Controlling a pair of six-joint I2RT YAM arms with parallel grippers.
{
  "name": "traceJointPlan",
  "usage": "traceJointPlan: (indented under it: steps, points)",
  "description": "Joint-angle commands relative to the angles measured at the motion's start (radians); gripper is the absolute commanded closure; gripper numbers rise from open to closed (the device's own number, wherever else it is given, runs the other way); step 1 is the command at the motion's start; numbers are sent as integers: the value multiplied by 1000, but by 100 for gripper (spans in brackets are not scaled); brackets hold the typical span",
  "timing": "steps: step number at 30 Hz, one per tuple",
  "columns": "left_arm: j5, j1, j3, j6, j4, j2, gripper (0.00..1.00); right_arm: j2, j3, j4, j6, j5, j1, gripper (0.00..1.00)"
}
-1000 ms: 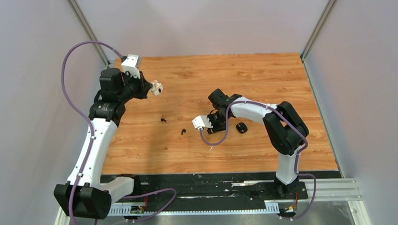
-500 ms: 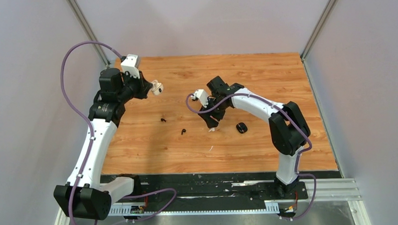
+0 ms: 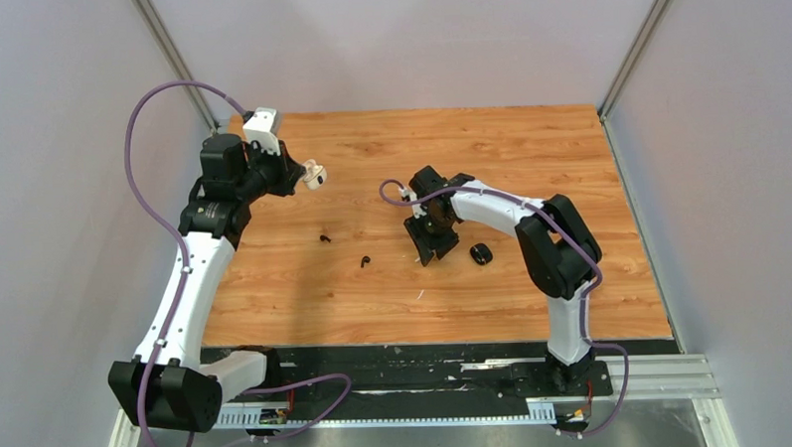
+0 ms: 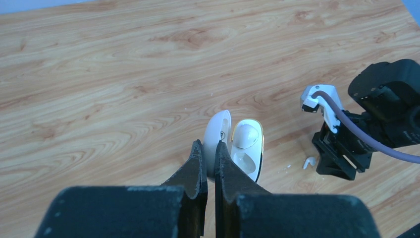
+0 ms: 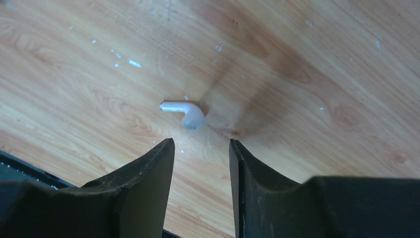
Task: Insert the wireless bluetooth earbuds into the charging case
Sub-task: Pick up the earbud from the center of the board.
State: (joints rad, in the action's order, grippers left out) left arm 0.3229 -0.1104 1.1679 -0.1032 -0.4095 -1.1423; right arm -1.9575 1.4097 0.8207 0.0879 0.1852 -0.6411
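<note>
My left gripper (image 4: 208, 146) is shut on the lid of an open white charging case (image 4: 246, 148) and holds it above the table's back left (image 3: 315, 173). One white earbud (image 4: 246, 135) sits in the case's upper well, and the lower well is empty. A second white earbud (image 5: 185, 113) lies on the wood just ahead of my right gripper (image 5: 200, 144), which is open with nothing between its fingers. The left wrist view shows that earbud (image 4: 309, 161) beside the right gripper's fingers (image 4: 339, 161). Two black earbuds (image 3: 325, 238) (image 3: 365, 261) lie on the table between the arms.
A black oval case (image 3: 482, 253) lies just right of the right gripper (image 3: 431, 252). A small white speck (image 3: 420, 294) marks the wood nearer the front edge. Grey walls enclose the wooden table (image 3: 569, 158) on three sides.
The right wrist has swung round close to the white earbud, fingers now pointing at the table. The left arm and the case have hardly moved.
</note>
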Motion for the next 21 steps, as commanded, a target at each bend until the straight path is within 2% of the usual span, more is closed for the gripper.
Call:
traceJointPlan:
  steps: [1,9,21]
  points:
    - [2,3,32,-5,18,17,100,-45,39,-22,56,-28,-7,57]
    - [-6,4,31,2,12,20,100,-86,53,-44,29,-32,-7,62]
    - [-5,3,18,-7,27,22,100,-114,54,-74,-33,-43,-8,62]
